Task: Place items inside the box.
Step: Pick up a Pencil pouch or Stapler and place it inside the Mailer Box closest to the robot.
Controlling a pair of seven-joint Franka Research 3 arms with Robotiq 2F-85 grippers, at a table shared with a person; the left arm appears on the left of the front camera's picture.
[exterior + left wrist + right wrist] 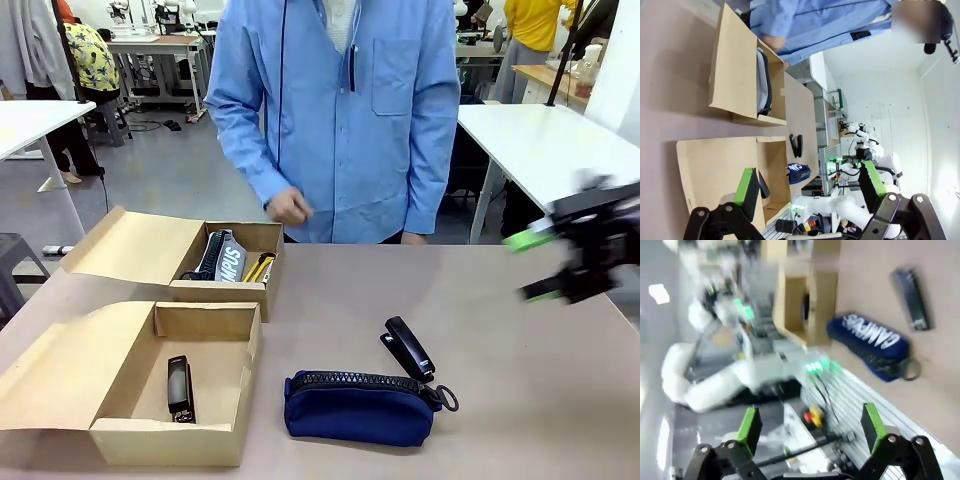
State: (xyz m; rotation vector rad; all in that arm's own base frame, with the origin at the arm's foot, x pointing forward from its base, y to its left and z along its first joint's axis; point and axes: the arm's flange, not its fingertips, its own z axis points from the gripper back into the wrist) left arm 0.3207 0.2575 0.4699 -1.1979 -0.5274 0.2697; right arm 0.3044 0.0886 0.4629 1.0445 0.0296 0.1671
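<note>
Tan table carries navy pouch beside stapler; left pincer and right pincer both spread.

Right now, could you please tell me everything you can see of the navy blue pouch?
The navy blue pouch is a soft fabric case, zipped shut, with a dark zip along its top and a ring pull at its right end. The right wrist view shows white CAMPUS lettering on one side. It lies on the table, right of the nearer cardboard box, with the black stapler just behind. No gripper touches it.
</note>
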